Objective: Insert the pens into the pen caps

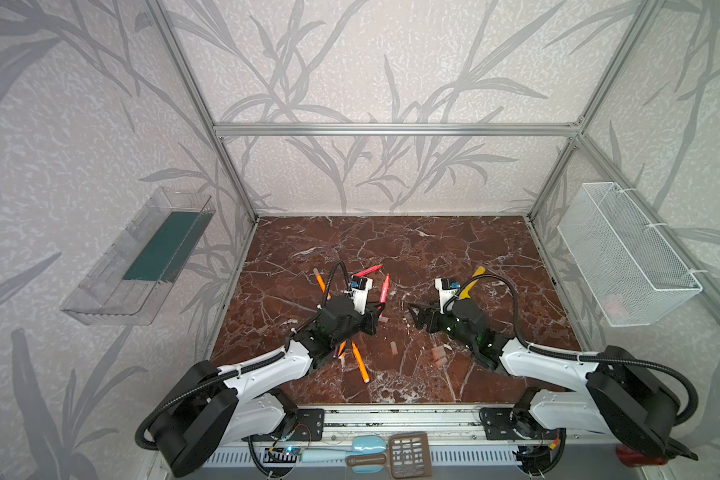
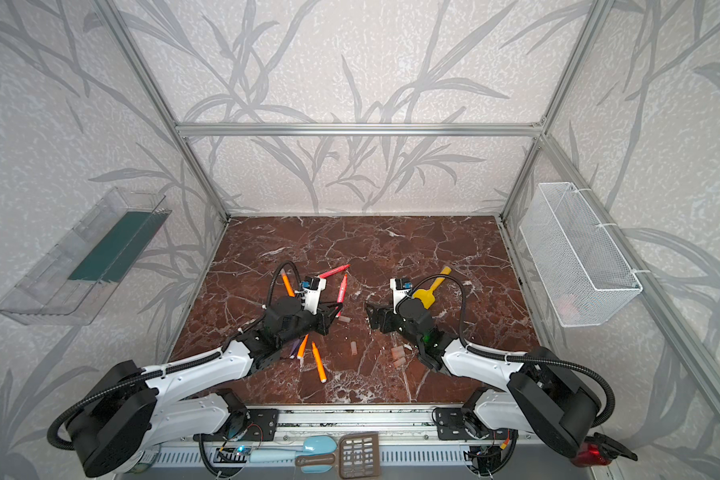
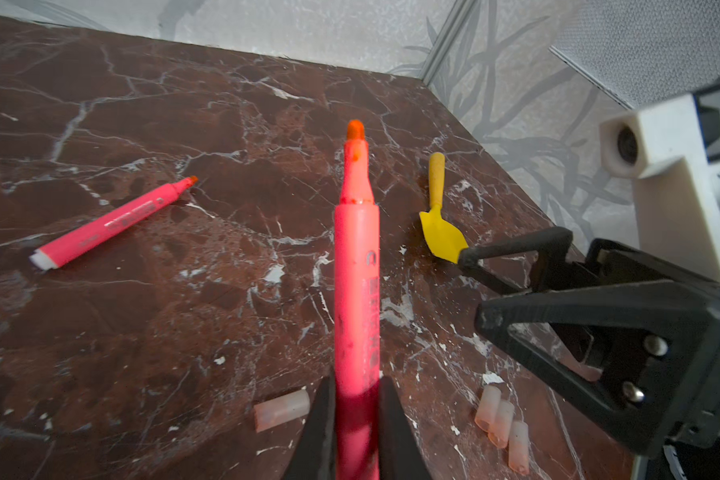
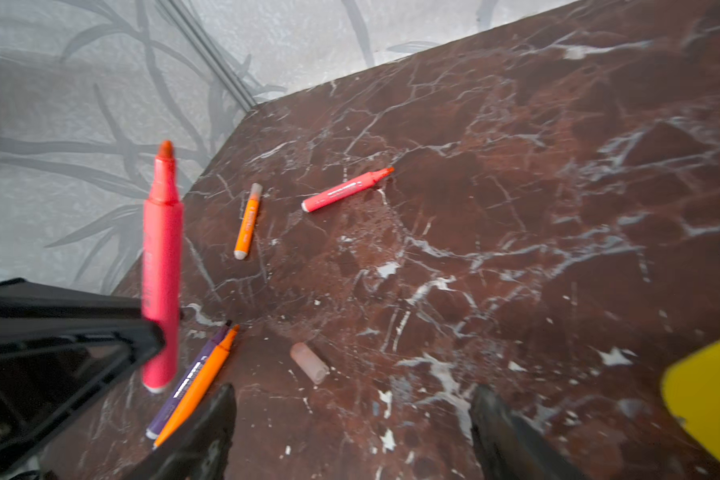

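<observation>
My left gripper [image 3: 356, 399] is shut on a red-pink pen [image 3: 356, 291] and holds it off the table, felt tip pointing away; in both top views it is left of centre [image 1: 377, 309] [image 2: 336, 309]. My right gripper [image 4: 352, 411] [image 1: 414, 309] is open and empty, facing the left one. A pen cap [image 4: 308, 361] [image 3: 282, 409] lies on the marble between them. Three more pen caps [image 3: 500, 422] [image 1: 438, 356] lie clustered by the right arm, and another [image 1: 393, 348] lies alone. A second red-pink pen [image 4: 346, 189], an orange pen [image 4: 248, 220], and a purple [image 4: 184, 386] and orange pair [image 4: 208, 374] lie loose.
A yellow spatula [image 1: 472, 279] lies behind the right wrist. Another orange pen [image 1: 360, 362] lies near the front, by the left arm. A white wire basket [image 1: 628, 253] hangs on the right wall and a clear tray [image 1: 142, 257] on the left wall. Utensils [image 1: 366, 453] sit below the front rail.
</observation>
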You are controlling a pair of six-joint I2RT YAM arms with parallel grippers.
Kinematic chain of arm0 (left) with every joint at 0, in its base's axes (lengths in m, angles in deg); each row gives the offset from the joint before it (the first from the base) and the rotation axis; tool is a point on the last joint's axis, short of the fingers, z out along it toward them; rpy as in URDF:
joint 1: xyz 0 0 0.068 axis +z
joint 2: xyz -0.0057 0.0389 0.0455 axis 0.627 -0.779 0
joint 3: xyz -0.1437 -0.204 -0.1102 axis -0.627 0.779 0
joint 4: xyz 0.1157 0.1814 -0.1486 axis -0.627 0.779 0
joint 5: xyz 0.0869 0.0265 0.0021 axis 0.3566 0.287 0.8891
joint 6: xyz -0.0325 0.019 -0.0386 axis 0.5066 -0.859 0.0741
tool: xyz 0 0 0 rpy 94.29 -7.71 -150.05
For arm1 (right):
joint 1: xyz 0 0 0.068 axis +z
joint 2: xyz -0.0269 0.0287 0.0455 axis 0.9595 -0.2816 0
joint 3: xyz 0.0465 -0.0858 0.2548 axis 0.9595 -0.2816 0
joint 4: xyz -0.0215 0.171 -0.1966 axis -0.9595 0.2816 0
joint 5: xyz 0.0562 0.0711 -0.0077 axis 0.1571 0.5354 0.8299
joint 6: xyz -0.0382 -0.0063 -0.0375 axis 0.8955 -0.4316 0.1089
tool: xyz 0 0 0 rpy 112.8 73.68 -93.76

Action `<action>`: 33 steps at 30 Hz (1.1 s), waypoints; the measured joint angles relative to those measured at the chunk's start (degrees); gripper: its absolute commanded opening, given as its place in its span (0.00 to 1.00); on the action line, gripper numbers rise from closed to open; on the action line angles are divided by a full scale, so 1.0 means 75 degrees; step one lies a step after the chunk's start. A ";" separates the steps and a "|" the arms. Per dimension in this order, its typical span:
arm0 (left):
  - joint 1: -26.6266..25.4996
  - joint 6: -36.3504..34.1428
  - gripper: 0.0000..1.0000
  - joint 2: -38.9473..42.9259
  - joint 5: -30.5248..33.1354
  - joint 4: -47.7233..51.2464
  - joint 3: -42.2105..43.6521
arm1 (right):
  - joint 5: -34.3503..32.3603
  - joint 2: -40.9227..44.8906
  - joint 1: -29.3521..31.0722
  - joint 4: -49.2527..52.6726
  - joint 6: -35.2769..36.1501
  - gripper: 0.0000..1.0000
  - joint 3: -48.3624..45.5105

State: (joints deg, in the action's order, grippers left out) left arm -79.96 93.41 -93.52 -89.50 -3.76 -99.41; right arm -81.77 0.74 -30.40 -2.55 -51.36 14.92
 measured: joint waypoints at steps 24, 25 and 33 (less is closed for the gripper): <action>-0.1201 -0.0828 0.00 -0.1003 0.0052 -0.0213 -0.0481 | -0.0137 -0.0198 0.0653 -0.1160 -0.1265 0.46 0.0044; -0.1215 -0.0848 0.00 -0.1058 0.0064 -0.0187 -0.0519 | -0.0140 -0.0207 0.0653 -0.1172 -0.1282 0.45 0.0044; -0.1300 -0.0912 0.00 -0.1352 0.0195 -0.0131 -0.0711 | -0.0329 -0.0356 0.0641 -0.1192 -0.1399 0.15 0.0044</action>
State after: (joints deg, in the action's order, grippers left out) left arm -89.70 86.57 -103.66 -88.04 -4.75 -104.74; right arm -84.24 -1.92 -25.59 -11.49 -61.85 15.25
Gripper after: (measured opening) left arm 0.142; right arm 0.239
